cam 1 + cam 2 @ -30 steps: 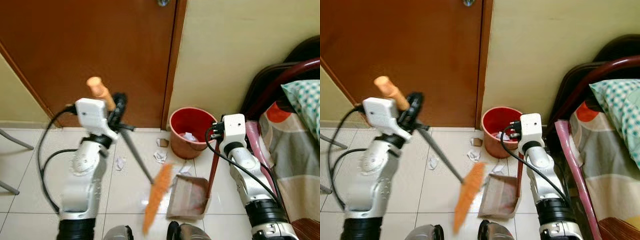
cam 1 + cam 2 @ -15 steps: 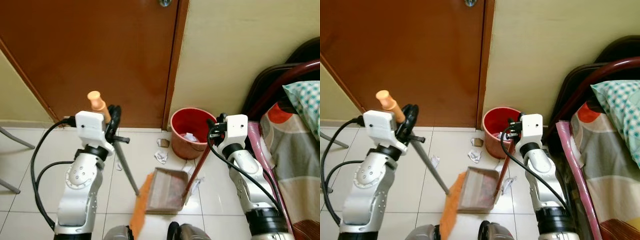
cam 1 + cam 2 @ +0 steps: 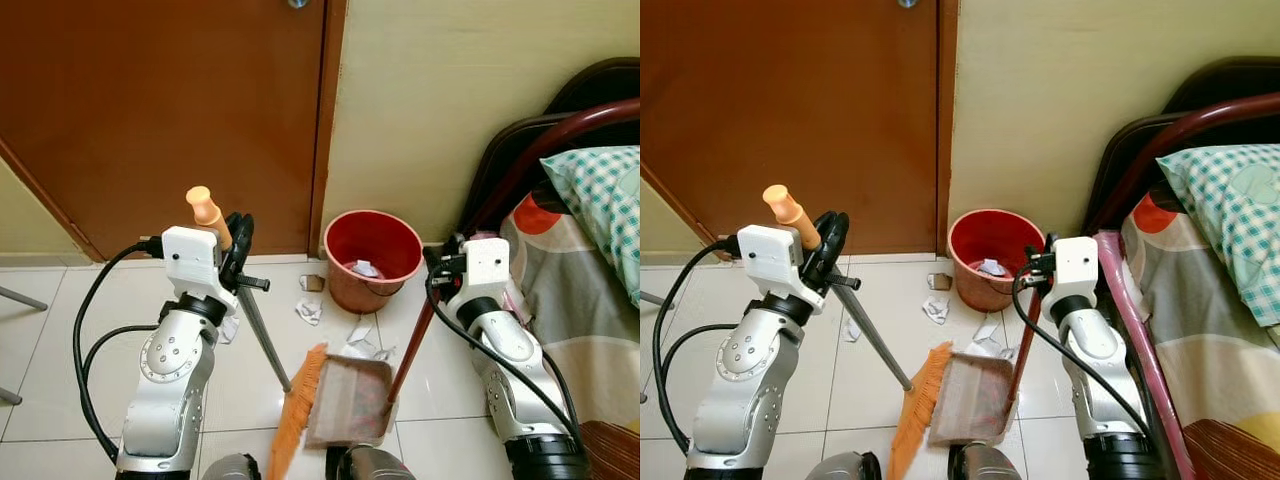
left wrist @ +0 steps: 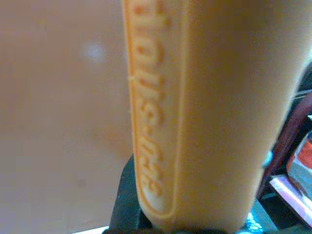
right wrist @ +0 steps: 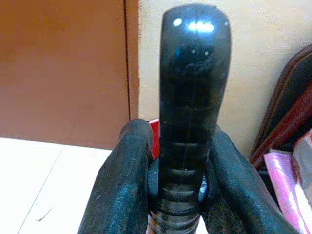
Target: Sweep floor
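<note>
Both jaws clamped: left gripper (image 3: 236, 243) on broom (image 3: 292, 418) just below its ribbed orange grip, right gripper (image 5: 171, 192) pinching glossy black top of dustpan (image 3: 350, 399) handle. Since half a second ago: broom head now swung in against dustpan's open side, pan set a little farther from red bucket (image 3: 372, 258). Means a scoop pass probably under way. Crumpled paper scraps (image 3: 312, 311) lie on glossy tiles between pan and bucket, below and ahead of both jaws; more sweeping left. Bristles soft, orange, fanned.

The left gripper (image 3: 830, 243) clamps the broom (image 3: 917, 408) handle between its jaws. The right gripper (image 3: 1036, 268) grips the dustpan (image 3: 968, 402) handle; 1 red bucket (image 3: 985, 258) stands just beyond those jaws.
</note>
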You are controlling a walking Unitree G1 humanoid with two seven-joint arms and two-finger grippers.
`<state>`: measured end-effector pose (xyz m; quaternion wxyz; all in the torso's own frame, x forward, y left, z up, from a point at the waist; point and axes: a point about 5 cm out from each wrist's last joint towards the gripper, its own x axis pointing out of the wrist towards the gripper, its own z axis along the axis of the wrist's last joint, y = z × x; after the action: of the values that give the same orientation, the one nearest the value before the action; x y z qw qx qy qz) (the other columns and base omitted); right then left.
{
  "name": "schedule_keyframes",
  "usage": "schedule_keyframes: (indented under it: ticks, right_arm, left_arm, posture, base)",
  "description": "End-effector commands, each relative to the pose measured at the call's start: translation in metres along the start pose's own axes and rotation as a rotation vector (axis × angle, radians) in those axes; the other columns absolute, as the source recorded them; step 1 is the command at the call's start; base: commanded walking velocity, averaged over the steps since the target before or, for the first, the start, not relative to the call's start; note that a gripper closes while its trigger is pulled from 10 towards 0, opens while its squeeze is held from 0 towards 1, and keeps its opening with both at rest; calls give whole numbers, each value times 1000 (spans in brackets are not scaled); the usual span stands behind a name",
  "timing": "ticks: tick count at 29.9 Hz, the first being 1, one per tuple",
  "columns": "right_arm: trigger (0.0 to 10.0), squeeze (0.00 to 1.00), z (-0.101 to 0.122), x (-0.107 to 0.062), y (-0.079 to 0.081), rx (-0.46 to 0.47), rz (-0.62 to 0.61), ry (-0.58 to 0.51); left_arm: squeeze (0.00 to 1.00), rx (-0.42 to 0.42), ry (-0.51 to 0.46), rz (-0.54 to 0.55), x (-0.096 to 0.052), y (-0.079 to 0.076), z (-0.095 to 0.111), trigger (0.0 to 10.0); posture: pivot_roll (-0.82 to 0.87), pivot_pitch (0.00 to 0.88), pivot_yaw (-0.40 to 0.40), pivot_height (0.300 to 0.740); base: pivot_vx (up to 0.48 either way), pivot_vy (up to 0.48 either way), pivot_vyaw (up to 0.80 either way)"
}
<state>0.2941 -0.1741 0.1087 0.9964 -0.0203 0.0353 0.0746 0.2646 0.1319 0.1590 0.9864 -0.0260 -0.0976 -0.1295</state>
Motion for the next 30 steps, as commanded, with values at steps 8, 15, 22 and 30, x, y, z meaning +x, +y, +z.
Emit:
schedule_keyframes:
  ticks: [8,15,22,30]
  right_arm:
    - [10000,0,13,-2,1,-13,14,-44]
    - [10000,0,11,-4,-4,-16,-14,-48]
    - [10000,0,6,-10,-7,-4,-43,-65]
    - [10000,0,7,-9,-13,-2,-95,-92]
  left_arm:
    - [0,3,-23,-10,-1,-1,3,10000]
    - [0,17,-1,-2,-4,3,-5,10000]
    - [0,106,23,86,-13,24,-19,10000]
    - [0,164,-22,200,-12,36,-19,10000]
  posture:
    - [-14,132,-49,740]
    - [-12,99,-47,740]
    - [-12,42,-35,740]
    - [-6,0,-6,740]
  base:
    - [0,-339,0]
    - [0,-332,0]
    - [0,-46,0]
    - [0,0,0]
